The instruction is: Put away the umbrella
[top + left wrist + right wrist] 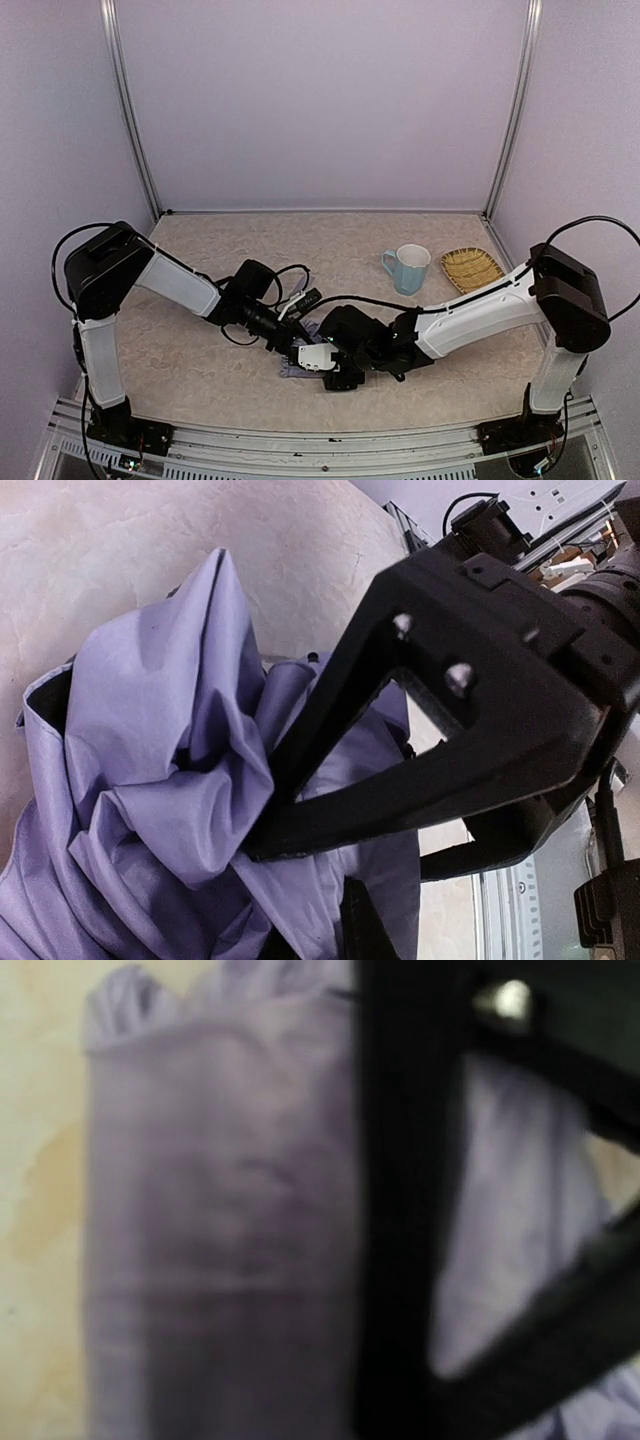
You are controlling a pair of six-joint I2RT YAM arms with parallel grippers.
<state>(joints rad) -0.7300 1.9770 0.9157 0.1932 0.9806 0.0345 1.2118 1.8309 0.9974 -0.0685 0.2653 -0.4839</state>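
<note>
The umbrella (292, 368) lies as crumpled pale lavender fabric near the table's front middle, mostly hidden under both grippers in the top view. It fills the left wrist view as bunched folds (150, 740). My left gripper (298, 340) is shut on that fabric, and both dark fingers show, buried in the folds. My right gripper (335, 368) comes in from the right with its jaws spread, one black finger (420, 710) pressing its tip into the cloth. The right wrist view is blurred, with fabric (220, 1220) beside and between its fingers (400, 1260). The handle is hidden.
A light blue mug (408, 268) stands at the back right, and a small woven bamboo tray (471, 267) lies beside it. The arms' cables loop over the table near the left wrist (290, 280). The metal front rail (320, 440) runs in front of the grippers.
</note>
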